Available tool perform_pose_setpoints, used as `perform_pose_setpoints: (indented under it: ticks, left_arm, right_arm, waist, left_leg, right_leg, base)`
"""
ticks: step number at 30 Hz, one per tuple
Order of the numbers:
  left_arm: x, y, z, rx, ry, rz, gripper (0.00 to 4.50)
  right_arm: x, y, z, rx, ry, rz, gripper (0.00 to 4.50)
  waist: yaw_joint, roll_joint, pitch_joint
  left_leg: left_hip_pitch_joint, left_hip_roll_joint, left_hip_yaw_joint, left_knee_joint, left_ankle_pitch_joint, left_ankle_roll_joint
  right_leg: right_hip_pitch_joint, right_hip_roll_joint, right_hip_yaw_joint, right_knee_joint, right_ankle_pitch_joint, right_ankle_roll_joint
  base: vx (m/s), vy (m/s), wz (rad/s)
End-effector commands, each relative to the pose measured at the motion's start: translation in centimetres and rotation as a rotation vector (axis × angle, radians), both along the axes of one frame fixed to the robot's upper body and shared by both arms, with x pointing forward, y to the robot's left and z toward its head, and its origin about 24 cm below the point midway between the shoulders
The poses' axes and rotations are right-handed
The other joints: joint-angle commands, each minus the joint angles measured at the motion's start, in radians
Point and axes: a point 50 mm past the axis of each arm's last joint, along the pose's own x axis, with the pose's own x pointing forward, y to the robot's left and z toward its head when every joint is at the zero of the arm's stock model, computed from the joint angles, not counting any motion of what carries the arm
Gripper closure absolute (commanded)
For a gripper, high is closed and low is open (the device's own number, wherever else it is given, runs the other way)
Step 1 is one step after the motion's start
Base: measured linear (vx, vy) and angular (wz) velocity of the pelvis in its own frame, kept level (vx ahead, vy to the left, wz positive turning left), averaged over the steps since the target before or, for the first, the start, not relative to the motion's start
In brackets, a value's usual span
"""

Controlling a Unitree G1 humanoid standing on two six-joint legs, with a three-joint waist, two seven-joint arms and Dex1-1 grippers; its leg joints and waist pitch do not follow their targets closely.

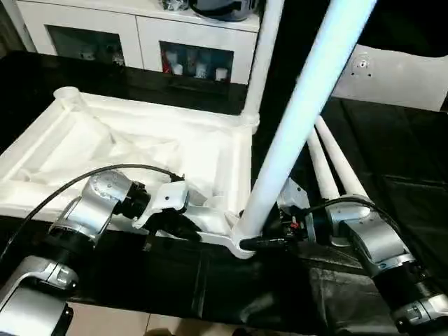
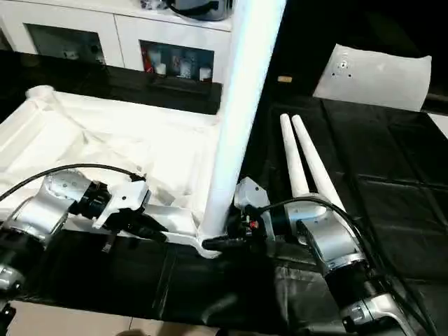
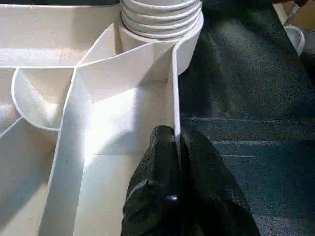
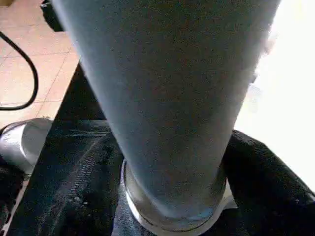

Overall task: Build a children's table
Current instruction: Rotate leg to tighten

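Observation:
The children's table top (image 1: 140, 147) lies upside down on the black table, ribbed underside up. One white leg (image 1: 262, 49) stands in its far right corner socket. A second leg (image 1: 301, 119) rises, leaning right, from the near right corner socket (image 1: 241, 245). My right gripper (image 1: 269, 241) is at that leg's base, and the leg (image 4: 167, 98) looms close in the right wrist view. My left gripper (image 3: 174, 147) is shut on the top's near rim wall (image 3: 174, 88), left of that socket. Two loose legs (image 1: 336, 164) lie side by side to the right.
An empty round socket (image 1: 66, 93) shows at the top's far left corner. A white cabinet with glass doors (image 1: 140, 35) stands behind the table. A flat white panel (image 1: 399, 73) with a small round fitting lies at the far right. The black table's front edge (image 1: 140, 308) is close below my forearms.

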Motion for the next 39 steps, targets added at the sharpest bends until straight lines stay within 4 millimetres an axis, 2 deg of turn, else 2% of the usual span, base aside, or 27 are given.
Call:
perform_pose_setpoints:
  ticks: [1, 5, 8, 10, 12, 13, 14, 15, 16, 17, 18, 19, 20, 21, 22, 23, 24, 25, 26, 28, 30, 31, 33, 34, 35, 38, 39]
  left_arm:
    - [0.0, -0.9, 0.1, 0.02, -0.007, -0.057, 4.5]
    - [0.2, -0.8, 0.0, 0.009, -0.007, -0.024, 4.5]
    - [0.7, -1.1, -0.1, -0.018, -0.027, 0.067, 4.5]
    - [1.1, -1.3, -0.2, -0.036, -0.039, 0.142, 4.5]
    - [1.6, -2.4, -0.3, -0.097, -0.044, 0.289, 4.5]
    - [1.6, -2.7, -0.3, -0.107, -0.043, 0.309, 4.5]
    - [1.7, -3.4, -0.4, -0.126, -0.051, 0.356, 4.5]
    - [1.7, -3.4, -0.4, -0.126, -0.051, 0.356, 4.5]
    - [1.8, -4.4, -0.4, -0.15, -0.06, 0.412, 4.5]
    - [2.0, -5.7, -0.4, -0.178, -0.071, 0.485, 4.5]
    - [2.0, -6.0, -0.4, -0.185, -0.072, 0.501, 4.5]
    - [2.0, -6.0, -0.4, -0.185, -0.072, 0.502, 4.5]
    - [2.2, -7.5, -0.4, -0.206, -0.083, 0.558, 4.5]
    - [2.2, -7.8, -0.4, -0.21, -0.084, 0.571, 4.5]
    - [2.2, -7.8, -0.4, -0.21, -0.084, 0.571, 4.5]
    - [2.4, -8.8, -0.3, -0.227, -0.098, 0.623, 4.5]
    - [2.7, -9.5, -0.1, -0.239, -0.109, 0.661, 4.5]
    - [2.8, -9.6, 0.0, -0.24, -0.115, 0.673, 4.5]
    - [3.0, -9.8, 0.0, -0.239, -0.122, 0.686, 4.5]
    - [3.0, -9.8, 0.2, -0.233, -0.134, 0.693, 4.5]
    - [3.1, -9.8, 0.2, -0.228, -0.141, 0.695, 4.5]
    - [3.1, -9.8, 0.3, -0.225, -0.142, 0.695, 4.5]
    - [3.0, -9.4, 0.2, -0.208, -0.148, 0.683, 4.5]
    - [2.9, -9.1, 0.2, -0.198, -0.147, 0.671, 4.5]
    - [2.8, -8.6, 0.1, -0.19, -0.149, 0.65, 4.5]
    - [2.5, -7.8, -0.2, -0.183, -0.144, 0.613, 4.5]
    - [2.2, -7.1, -0.4, -0.177, -0.142, 0.574, 4.5]
  right_arm:
    - [-0.3, 0.2, -0.1, 0.002, 0.025, 0.043, 1.68]
    - [-0.5, 0.2, -0.2, 0.022, 0.043, 0.037, 1.99]
    - [-0.5, 0.5, -0.2, 0.058, 0.051, -0.013, 2.02]
    - [-0.2, 0.9, -0.5, 0.067, 0.056, -0.087, 2.06]
    - [0.5, 2.0, -1.3, 0.073, 0.051, -0.255, 2.13]
    - [0.6, 2.2, -1.5, 0.071, 0.054, -0.286, 2.2]
    - [0.9, 2.8, -1.9, 0.071, 0.059, -0.364, 2.29]
    - [0.9, 2.8, -1.9, 0.071, 0.059, -0.364, 2.36]
    - [1.3, 3.8, -2.2, 0.09, 0.07, -0.443, 2.36]
    - [1.7, 4.9, -2.5, 0.105, 0.092, -0.539, 2.4]
    - [1.8, 5.1, -2.6, 0.108, 0.1, -0.56, 2.45]
    - [1.8, 5.2, -2.6, 0.109, 0.1, -0.562, 2.47]
    - [2.4, 6.3, -2.7, 0.117, 0.121, -0.657, 2.49]
    - [2.6, 6.5, -2.8, 0.114, 0.13, -0.684, 2.49]
    - [2.6, 6.5, -2.8, 0.114, 0.13, -0.684, 2.49]
    - [3.0, 7.3, -2.9, 0.103, 0.133, -0.737, 2.5]
    - [3.0, 8.0, -2.8, 0.1, 0.14, -0.751, 2.5]
    - [3.0, 8.1, -2.8, 0.102, 0.138, -0.756, 2.5]
    - [3.1, 8.3, -2.7, 0.105, 0.135, -0.763, 2.5]
    - [3.1, 8.4, -2.6, 0.107, 0.13, -0.77, 2.5]
    - [3.1, 8.4, -2.6, 0.107, 0.119, -0.773, 2.5]
    - [3.1, 8.4, -2.5, 0.109, 0.116, -0.776, 2.16]
    - [3.1, 8.0, -2.4, 0.136, 0.109, -0.799, 1.81]
    - [3.2, 7.6, -2.3, 0.158, 0.113, -0.813, 1.81]
    - [3.2, 7.0, -2.3, 0.176, 0.12, -0.824, 1.79]
    - [3.3, 5.7, -2.1, 0.191, 0.101, -0.823, 1.46]
    - [3.2, 4.7, -1.9, 0.194, 0.071, -0.795, 1.37]
  waist:
    - [-0.002, 0.009, -0.059]
    - [0.0, 0.009, -0.06]
    - [0.004, 0.011, -0.059]
    - [0.005, 0.009, -0.055]
    - [0.003, 0.008, -0.046]
    - [0.0, 0.007, -0.047]
    - [-0.004, 0.003, -0.045]
    - [-0.013, 0.005, -0.044]
    - [-0.016, 0.005, -0.045]
    - [-0.027, 0.004, -0.044]
    - [-0.037, 0.003, -0.04]
    - [-0.04, 0.004, -0.04]
    - [-0.044, 0.002, -0.041]
    - [-0.05, 0.005, -0.038]
    - [-0.052, 0.005, -0.038]
    - [-0.055, 0.006, -0.04]
    - [-0.06, 0.007, -0.041]
    - [-0.064, 0.006, -0.039]
    - [-0.066, 0.005, -0.04]
    - [-0.067, 0.009, -0.041]
    - [-0.069, 0.012, -0.04]
    - [-0.07, 0.013, -0.04]
    - [-0.069, 0.015, -0.039]
    - [-0.069, 0.014, -0.04]
    - [-0.066, 0.018, -0.041]
    - [-0.067, 0.018, -0.045]
    - [-0.066, 0.021, -0.047]
  left_leg:
    - [-0.005, 0.086, -0.022, -0.072, -0.038, 0.076]
    - [-0.005, 0.085, -0.022, -0.072, -0.04, 0.075]
    - [-0.002, 0.087, -0.021, -0.072, -0.047, 0.073]
    - [-0.002, 0.086, -0.022, -0.075, -0.068, 0.064]
    - [0.003, 0.082, -0.024, -0.078, -0.113, 0.034]
    - [0.004, 0.081, -0.024, -0.078, -0.126, 0.025]
    - [0.005, 0.077, -0.028, -0.079, -0.138, 0.016]
    - [0.004, 0.075, -0.03, -0.08, -0.147, 0.014]
    - [0.003, 0.074, -0.031, -0.079, -0.152, 0.017]
    - [0.003, 0.081, -0.033, -0.083, -0.154, 0.013]
    - [0.003, 0.076, -0.035, -0.083, -0.185, 0.013]
    - [0.006, 0.073, -0.036, -0.08, -0.199, 0.015]
    - [0.007, 0.069, -0.035, -0.077, -0.201, 0.026]
    - [0.009, 0.069, -0.035, -0.077, -0.211, 0.027]
    - [0.01, 0.067, -0.036, -0.076, -0.221, 0.029]
    - [0.012, 0.065, -0.037, -0.075, -0.228, 0.034]
    - [0.009, 0.067, -0.037, -0.078, -0.223, 0.039]
    - [0.009, 0.069, -0.038, -0.079, -0.228, 0.04]
    - [0.014, 0.067, -0.036, -0.076, -0.241, 0.045]
    - [0.009, 0.068, -0.038, -0.081, -0.235, 0.057]
    - [0.012, 0.069, -0.037, -0.082, -0.251, 0.061]
    - [0.01, 0.069, -0.038, -0.083, -0.251, 0.061]
    - [0.012, 0.068, -0.037, -0.083, -0.259, 0.06]
    - [0.011, 0.067, -0.037, -0.083, -0.255, 0.061]
    - [0.012, 0.068, -0.037, -0.084, -0.253, 0.062]
    - [0.006, 0.074, -0.037, -0.089, -0.236, 0.065]
    - [0.004, 0.075, -0.038, -0.089, -0.233, 0.066]
  right_leg:
    - [0.064, -0.111, 0.074, -0.057, -0.261, -0.185]
    - [0.065, -0.111, 0.074, -0.058, -0.26, -0.186]
    - [0.063, -0.111, 0.074, -0.06, -0.267, -0.187]
    - [0.061, -0.111, 0.073, -0.065, -0.309, -0.175]
    - [0.055, -0.113, 0.07, -0.081, -0.434, -0.138]
    - [0.055, -0.113, 0.07, -0.085, -0.472, -0.124]
    - [0.056, -0.115, 0.066, -0.095, -0.548, -0.09]
    - [0.054, -0.114, 0.064, -0.102, -0.584, -0.074]
    - [0.056, -0.114, 0.062, -0.105, -0.595, -0.065]
    - [0.053, -0.114, 0.062, -0.101, -0.576, -0.072]
    - [0.051, -0.111, 0.057, -0.11, -0.61, -0.061]
    - [0.05, -0.112, 0.053, -0.114, -0.634, -0.053]
    - [0.051, -0.114, 0.053, -0.12, -0.657, -0.039]
    - [0.044, -0.112, 0.052, -0.124, -0.671, -0.037]
    - [0.043, -0.11, 0.048, -0.128, -0.685, -0.032]
    - [0.046, -0.113, 0.047, -0.131, -0.692, -0.024]
    - [0.047, -0.111, 0.048, -0.128, -0.664, -0.03]
    - [0.046, -0.109, 0.047, -0.127, -0.657, -0.033]
    - [0.044, -0.109, 0.046, -0.131, -0.661, -0.031]
    - [0.049, -0.111, 0.046, -0.13, -0.646, -0.033]
    - [0.045, -0.112, 0.049, -0.131, -0.644, -0.036]
    - [0.046, -0.112, 0.049, -0.13, -0.644, -0.036]
    - [0.043, -0.114, 0.05, -0.133, -0.657, -0.033]
    - [0.044, -0.114, 0.05, -0.133, -0.657, -0.032]
    - [0.044, -0.115, 0.052, -0.134, -0.657, -0.032]
    - [0.048, -0.113, 0.056, -0.126, -0.596, -0.047]
    - [0.05, -0.114, 0.056, -0.121, -0.585, -0.056]
  base:
    - [0.0, 0.0, 0.0]
    - [0.0, 0.0, 0.0]
    - [0.0, 0.0, 0.0]
    - [0.0, 0.0, 0.0]
    - [0.0, 0.0, 0.0]
    - [0.0, 0.0, 0.0]
    - [0.0, 0.0, 0.0]
    - [0.0, 0.0, 0.0]
    - [0.0, 0.0, 0.0]
    - [0.0, 0.0, 0.0]
    - [0.0, 0.0, 0.0]
    - [0.0, 0.0, 0.0]
    - [0.0, 0.0, 0.0]
    - [0.0, 0.0, 0.0]
    - [0.0, 0.0, 0.0]
    - [0.0, 0.0, 0.0]
    - [0.0, 0.0, 0.0]
    - [0.0, 0.0, 0.0]
    - [0.0, 0.0, 0.0]
    - [0.0, 0.0, 0.0]
    - [0.0, 0.0, 0.0]
    - [0.0, 0.0, 0.0]
    - [0.0, 0.0, 0.0]
    - [0.0, 0.0, 0.0]
    - [0.0, 0.0, 0.0]
    - [0.0, 0.0, 0.0]
    - [0.0, 0.0, 0.0]
